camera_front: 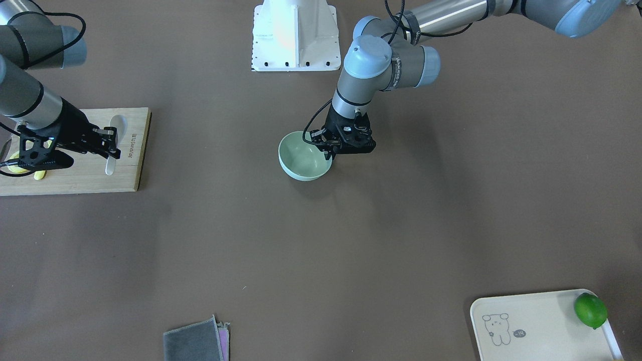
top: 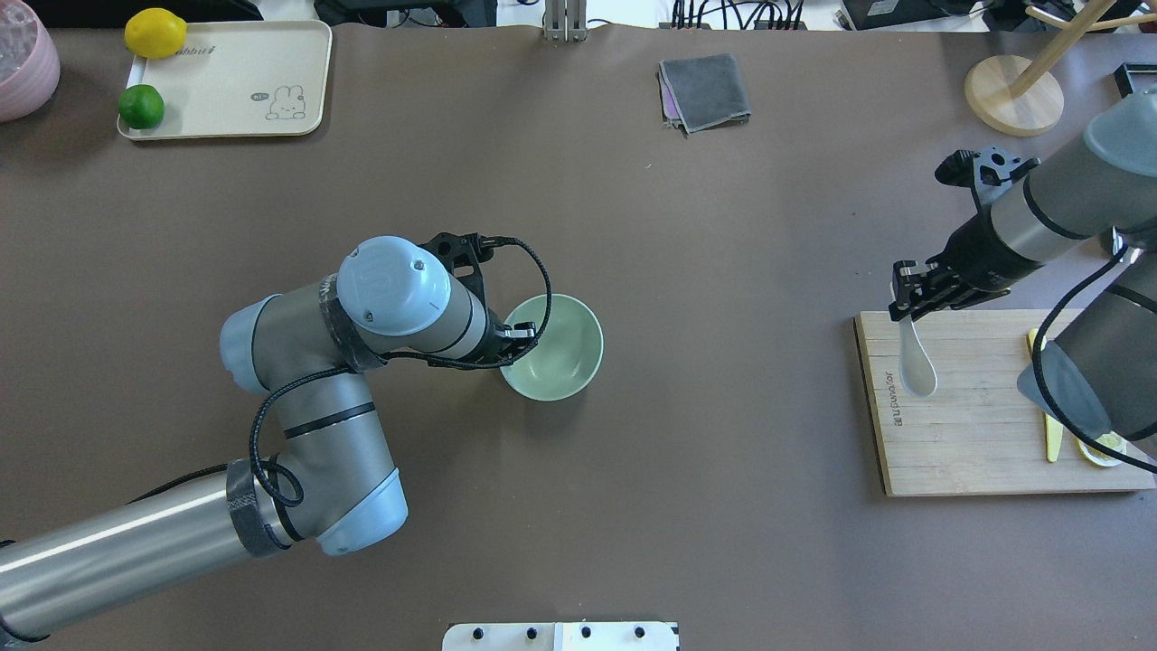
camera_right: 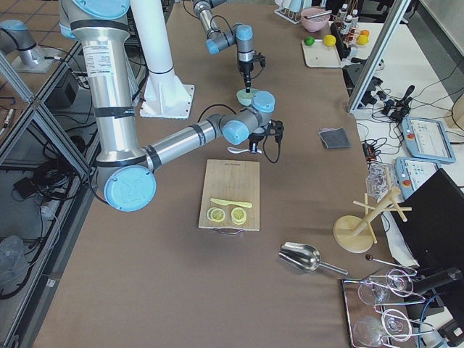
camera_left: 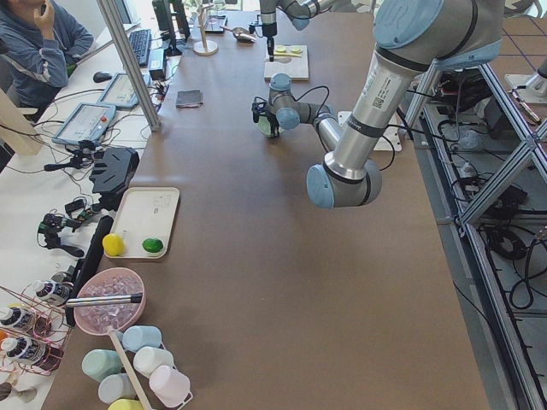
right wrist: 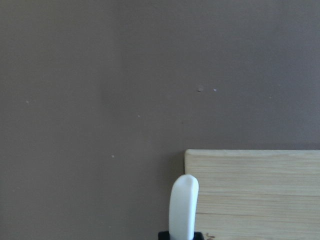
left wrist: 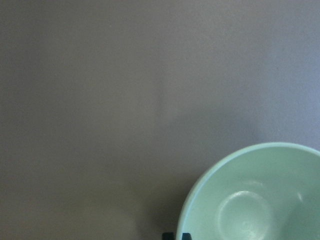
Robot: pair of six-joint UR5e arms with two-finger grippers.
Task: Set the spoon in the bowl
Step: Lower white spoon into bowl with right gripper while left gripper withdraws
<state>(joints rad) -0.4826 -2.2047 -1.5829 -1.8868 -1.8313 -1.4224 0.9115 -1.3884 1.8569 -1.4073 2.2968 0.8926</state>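
Observation:
The pale mint-green bowl [camera_front: 303,159] stands upright near the middle of the table and also shows in the overhead view [top: 559,351] and the left wrist view [left wrist: 255,200]. My left gripper [camera_front: 328,149] is shut on the bowl's rim on the side toward the robot's left [top: 517,336]. The white spoon [top: 916,357] is over the wooden cutting board [top: 976,434]. My right gripper [top: 907,303] is shut on its handle, and the scoop points toward the robot [camera_front: 117,124]. The handle end sticks out past the fingers in the right wrist view [right wrist: 184,205]. The spoon seems slightly above the board.
A yellow plastic knife [top: 1048,425] and lemon slices [top: 1103,445] lie on the board. A cream tray [top: 235,81] holds a lemon [top: 155,32] and a lime [top: 141,106]. A folded grey cloth [top: 705,90] and a wooden stand [top: 1012,86] are on the far side.

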